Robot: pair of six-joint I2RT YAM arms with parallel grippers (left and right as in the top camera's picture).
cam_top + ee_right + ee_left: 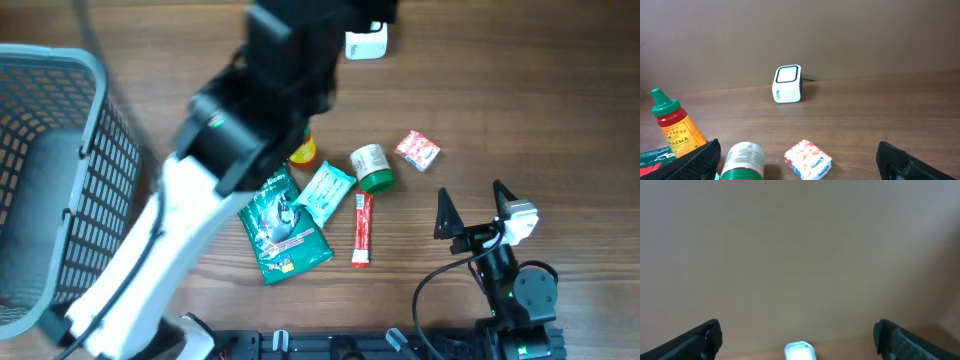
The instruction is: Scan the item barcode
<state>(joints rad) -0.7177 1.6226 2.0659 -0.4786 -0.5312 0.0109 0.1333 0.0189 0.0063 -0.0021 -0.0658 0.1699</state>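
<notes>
The left gripper (797, 327) hangs close over the scanner (367, 42), fingers spread wide and empty. The right gripper (472, 207), well back from the scanner, is spread and empty too. The jar (372, 166) and pouch (282, 228) lie loose before the scanner; I'd judge picking and scanning remain.

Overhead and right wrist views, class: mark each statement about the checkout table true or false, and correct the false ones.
1. The right hand is open and empty. True.
2. The barcode scanner is held in that hand. False: it stands on the table, well apart from it.
3. The sriracha bottle has a green cap. True.
4. The green-lidded jar stands upright. False: it lies on its side.
5. The red stick sachet lies on top of the jar. False: it lies flat on the table, just in front of it.
</notes>
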